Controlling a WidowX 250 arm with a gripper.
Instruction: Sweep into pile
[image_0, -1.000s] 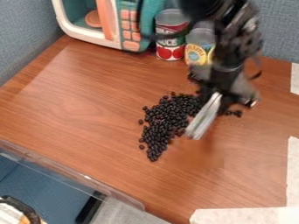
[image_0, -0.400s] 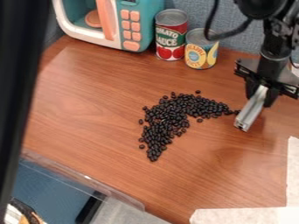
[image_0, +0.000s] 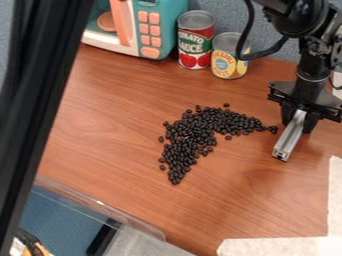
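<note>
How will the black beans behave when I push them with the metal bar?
The beans will probably roll and scatter rather than move as one, being small, rounded and loose. A few lie apart, so strays seem likely. The bar looks narrow, so some may slip past its ends.

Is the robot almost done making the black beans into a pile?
Partly, it seems. Most of the black beans already lie close together in one patch. The gripper has a silver bar in hand, just beyond the patch's right end. Left to do: the patch is bent and spread out, not a neat heap, and a few stray beans sit around its edges.
</note>
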